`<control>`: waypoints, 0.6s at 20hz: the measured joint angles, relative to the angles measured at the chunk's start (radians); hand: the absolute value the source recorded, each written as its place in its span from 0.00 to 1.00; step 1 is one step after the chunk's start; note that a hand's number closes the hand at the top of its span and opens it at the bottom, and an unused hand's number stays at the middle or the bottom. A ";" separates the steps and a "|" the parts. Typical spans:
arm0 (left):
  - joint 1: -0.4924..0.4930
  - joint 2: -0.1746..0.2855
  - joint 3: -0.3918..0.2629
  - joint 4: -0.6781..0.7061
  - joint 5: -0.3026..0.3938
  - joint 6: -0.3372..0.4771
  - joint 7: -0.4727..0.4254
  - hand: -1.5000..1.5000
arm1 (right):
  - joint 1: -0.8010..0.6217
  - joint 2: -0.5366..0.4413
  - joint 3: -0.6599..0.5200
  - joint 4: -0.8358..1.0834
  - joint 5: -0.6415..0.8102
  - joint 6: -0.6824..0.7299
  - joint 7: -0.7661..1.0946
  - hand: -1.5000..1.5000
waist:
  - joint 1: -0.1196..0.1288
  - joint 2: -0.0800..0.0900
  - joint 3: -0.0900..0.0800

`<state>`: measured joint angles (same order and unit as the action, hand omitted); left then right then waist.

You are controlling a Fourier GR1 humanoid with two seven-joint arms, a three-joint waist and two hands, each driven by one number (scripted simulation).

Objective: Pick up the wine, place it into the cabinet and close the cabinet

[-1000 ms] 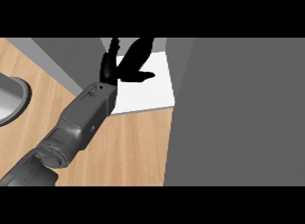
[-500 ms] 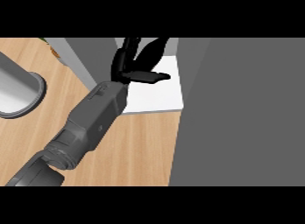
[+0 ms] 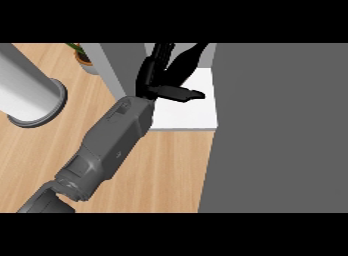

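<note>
No wine bottle shows in the head view. My left hand [image 3: 161, 82] reaches in from the lower left on its grey forearm [image 3: 110, 145]. It hovers over the cabinet's white floor [image 3: 188, 112], fingers straight and pointing away, thumb [image 3: 178, 92] sticking out to the right, nothing held. A grey cabinet panel [image 3: 121, 65] stands just left of the hand. A large dark grey slab [image 3: 284, 130], probably the cabinet door, fills the right side. My right hand is out of view.
A wide pale cylinder [image 3: 22, 92] on a round base stands on the wooden counter [image 3: 169, 170] at the left. A small potted plant [image 3: 85, 57] sits at the back, behind the grey panel.
The scene has slid to the right in the view, so more of the cylinder shows and the plant has appeared. The left hand stays open over the white floor, its thumb now further right.
</note>
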<state>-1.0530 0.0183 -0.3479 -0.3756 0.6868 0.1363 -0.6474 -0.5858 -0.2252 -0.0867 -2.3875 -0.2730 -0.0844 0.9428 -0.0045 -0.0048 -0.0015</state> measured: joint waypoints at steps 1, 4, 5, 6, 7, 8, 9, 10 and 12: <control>0.008 0.001 -0.007 -0.039 -0.006 0.008 0.019 0.00 | 0.012 0.005 0.008 0.004 0.007 0.002 -0.016 0.00 | 0.006 -0.002 0.000; 0.053 -0.006 -0.045 -0.161 -0.031 0.053 0.066 0.00 | 0.012 -0.006 0.004 0.002 0.013 -0.002 -0.013 0.00 | 0.015 -0.006 0.001; 0.070 -0.008 -0.059 -0.206 -0.039 0.063 0.086 0.00 | 0.024 -0.008 0.007 -0.002 0.015 -0.002 -0.013 0.00 | 0.018 -0.008 0.001; 0.085 -0.006 -0.071 -0.253 -0.047 0.078 0.107 0.00 | 0.021 -0.007 0.013 -0.003 0.017 -0.008 -0.012 0.00 | 0.020 -0.009 0.001; 0.101 -0.008 -0.084 -0.300 -0.055 0.100 0.125 0.00 | 0.007 -0.017 0.003 -0.003 0.017 -0.012 -0.002 0.00 | 0.021 -0.010 0.001; 0.119 -0.010 -0.101 -0.355 -0.059 0.123 0.148 0.00 | 0.016 -0.017 0.004 -0.003 0.017 -0.010 -0.005 0.00 | 0.023 -0.011 0.001; 0.146 -0.012 -0.126 -0.411 -0.062 0.150 0.168 0.00 | 0.019 -0.013 0.015 -0.004 0.019 -0.012 -0.006 0.00 | 0.024 -0.012 0.002; 0.170 -0.013 -0.143 -0.468 -0.064 0.174 0.191 0.00 | 0.011 -0.015 0.020 -0.003 0.020 -0.015 -0.005 0.00 | 0.026 -0.012 0.002; 0.215 -0.010 -0.180 -0.570 -0.065 0.239 0.234 0.00 | 0.000 -0.022 0.016 -0.003 0.021 -0.017 -0.001 0.00 | 0.023 -0.010 0.002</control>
<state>-0.8377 0.0081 -0.5280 -0.9455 0.6221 0.3754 -0.4136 -0.5861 -0.2472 -0.0703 -2.3905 -0.2522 -0.1011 0.9413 0.0183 -0.0150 0.0001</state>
